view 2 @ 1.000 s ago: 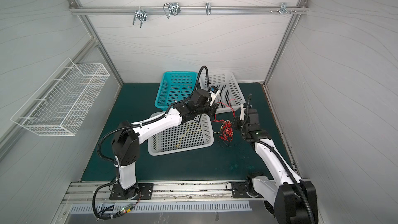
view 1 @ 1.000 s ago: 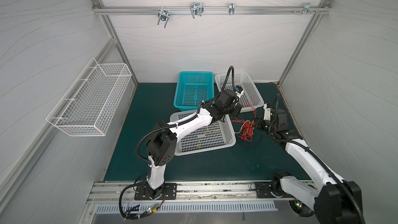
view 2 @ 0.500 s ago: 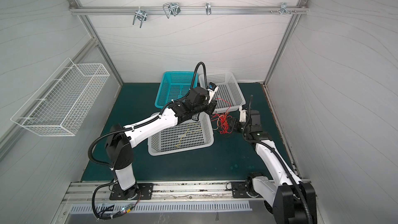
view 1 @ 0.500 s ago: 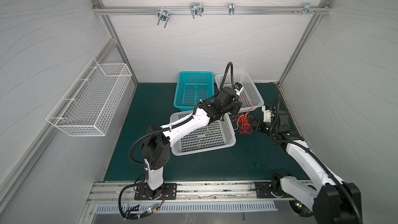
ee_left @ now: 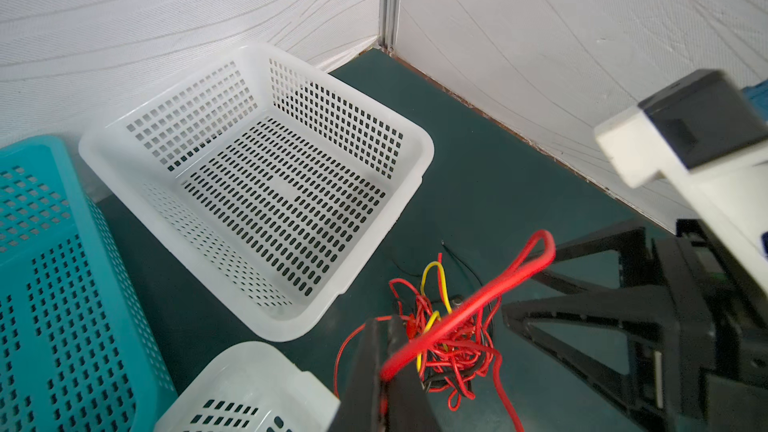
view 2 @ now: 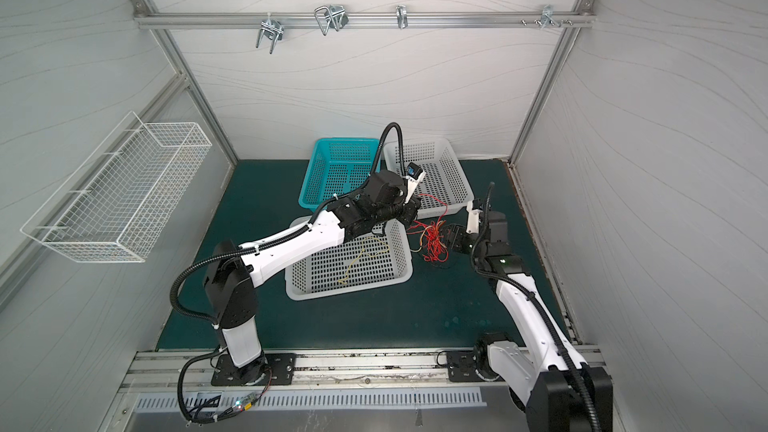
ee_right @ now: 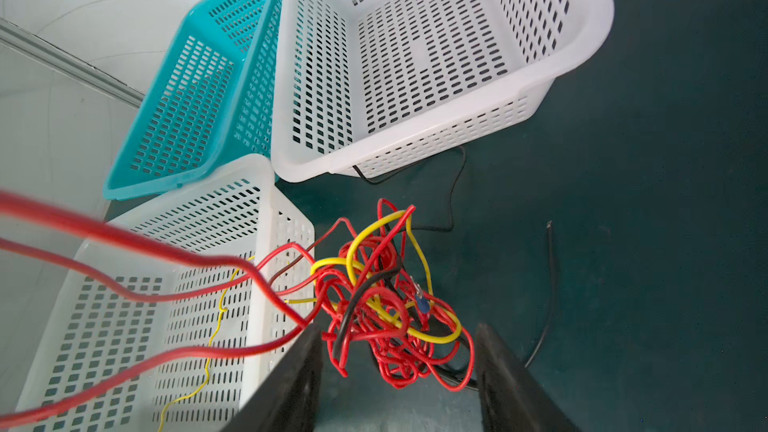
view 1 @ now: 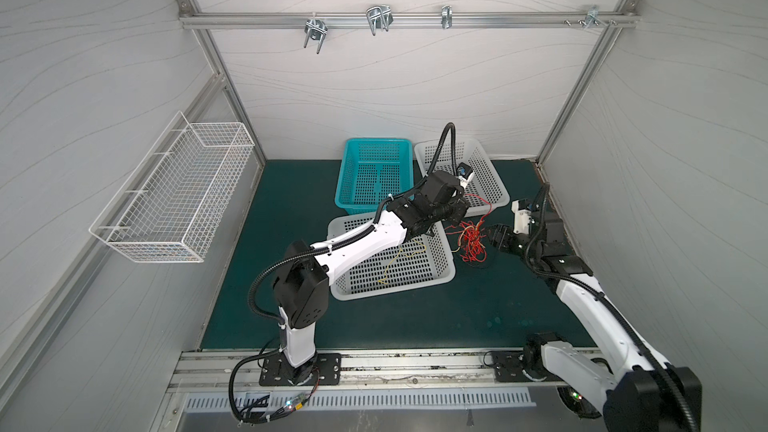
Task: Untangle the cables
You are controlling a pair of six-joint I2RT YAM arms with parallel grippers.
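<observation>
Both top views: the cables lie bunched on the green mat, just right of the near white basket and nearer than the far white basket; the left gripper sits at the bunch's far-left side, the right gripper just right of it; a single yellow wire lies inside the near white basket; the teal basket stands left of the far white one.

Left wrist view: the left gripper has its fingers pinched shut on one red strand leading up from the cables.

Right wrist view: the right gripper has its fingers spread apart; the cables lie between them on the mat; contact with either finger cannot be told.
</observation>
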